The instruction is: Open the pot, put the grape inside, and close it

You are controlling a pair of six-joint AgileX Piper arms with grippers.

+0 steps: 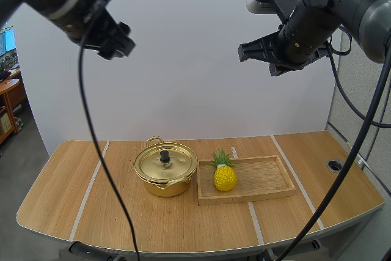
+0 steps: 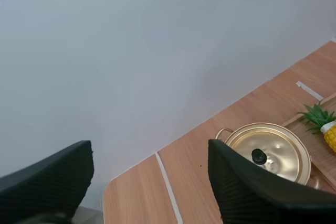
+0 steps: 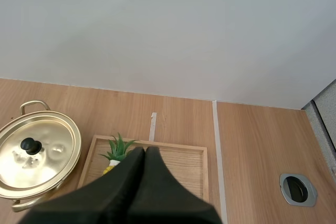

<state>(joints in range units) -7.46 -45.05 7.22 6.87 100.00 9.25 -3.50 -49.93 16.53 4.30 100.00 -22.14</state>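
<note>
Pale wood made up the surface (image 1: 61, 203), crossed by a few light strips and backed by a plain white wall (image 1: 201, 59). Near its middle sat a golden pot (image 1: 164, 178) with two loop handles. Its lid (image 1: 153, 164) was on, with a small black knob (image 1: 165, 157) standing at the centre. Just to the right of the pot lay a shallow wooden tray (image 1: 269, 178); whether the two touched could not be told. No grape was to be seen. A small yellow pineapple (image 1: 225, 176) with a green crown lay on its side in the tray, at the end nearest the pot. A round metal-rimmed hole (image 1: 335, 165) was set into the surface well to the right of the tray.

Both arms were raised high above the surface, well apart from the pot and the pineapple. The left tool (image 2: 149, 153) had its two ribbed fingers (image 2: 247, 192) spread wide with nothing between them, and the pot showed beyond them, far below. The right tool (image 3: 143, 151) had its fingers pressed together into one dark wedge, holding nothing, and it hung over the tray.
</note>
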